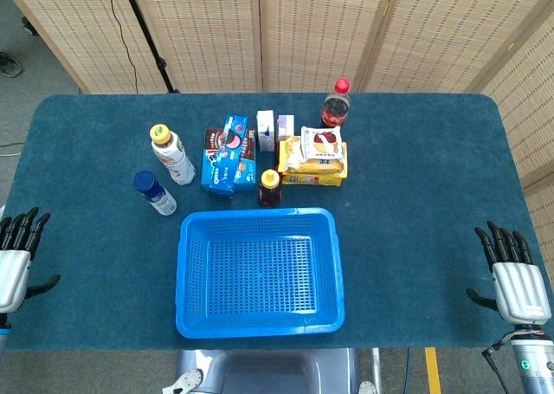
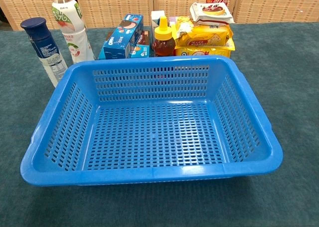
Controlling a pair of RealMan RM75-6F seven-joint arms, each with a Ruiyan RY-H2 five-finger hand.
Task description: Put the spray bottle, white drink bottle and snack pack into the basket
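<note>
An empty blue basket point(image 1: 258, 214) point(image 2: 149, 174) sits at the table's near middle. Left of it stands a small white spray bottle with a dark blue cap point(image 1: 154, 192) point(image 2: 44, 50). Just behind that is the taller white drink bottle with a yellow cap point(image 1: 173, 156) point(image 2: 72, 30). A white snack pack point(image 1: 321, 140) point(image 2: 212, 11) lies on top of yellow cracker packs point(image 1: 313, 169) behind the basket's right half. My left hand point(image 1: 17, 255) hovers at the near left table edge, fingers apart and holding nothing. My right hand point(image 1: 515, 277) hovers the same way at the near right edge. Neither hand shows in the chest view.
Behind the basket stand a blue biscuit box point(image 1: 224, 154), a small amber squeeze bottle with a yellow top point(image 1: 270, 188) point(image 2: 163, 37), two small cartons point(image 1: 267, 130) and a cola bottle point(image 1: 336, 104). Woven folding screens close off the far side.
</note>
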